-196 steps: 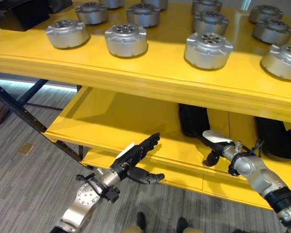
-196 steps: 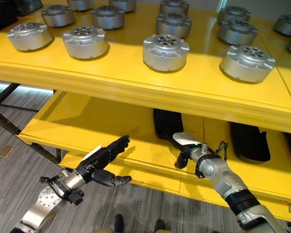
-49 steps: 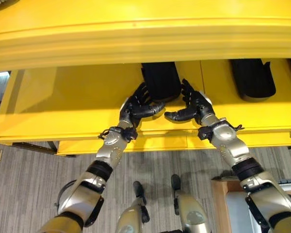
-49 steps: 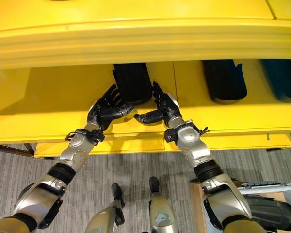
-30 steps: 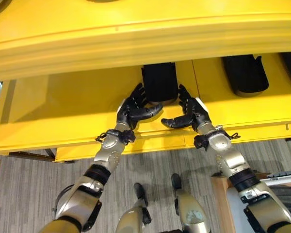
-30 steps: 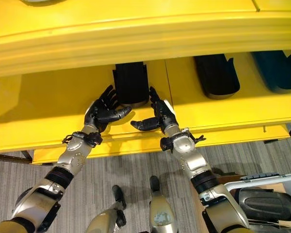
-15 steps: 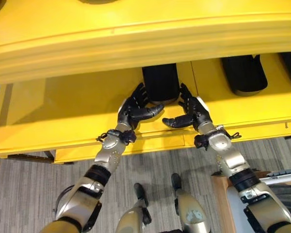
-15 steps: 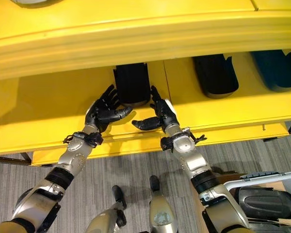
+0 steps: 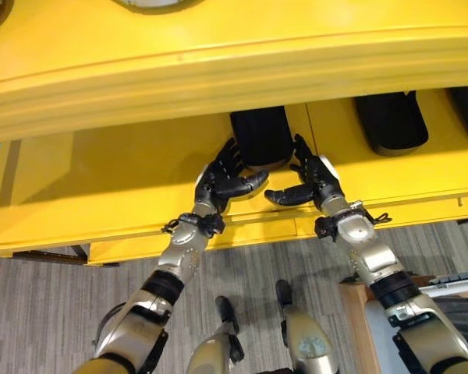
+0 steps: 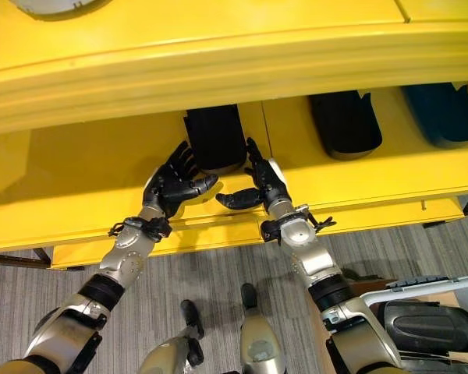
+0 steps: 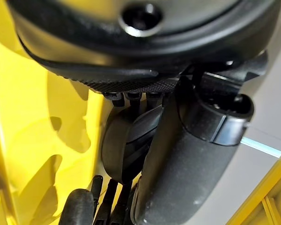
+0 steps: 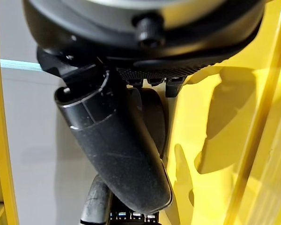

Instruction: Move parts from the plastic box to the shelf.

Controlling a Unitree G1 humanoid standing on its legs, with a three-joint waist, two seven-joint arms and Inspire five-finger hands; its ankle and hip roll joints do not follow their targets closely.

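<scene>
Big yellow metal shelf (image 9: 125, 179), three tiers; middle tier carries the black moulded parts in a row, w/ gaps so each can be reached. One black rounded part (image 9: 259, 136) sits at mid shelf, flanked by left hand (image 9: 222, 178) & right hand (image 9: 312, 181), fingers spread, thumbs pointing inward, gripping nothing — prob. squaring it up. Plastic box corner (image 10: 433, 287) lies at lower right w/ another dark part (image 10: 429, 326).

glossy yellow shelf (image 9: 140, 179), matt black part (image 9: 259, 136)
</scene>
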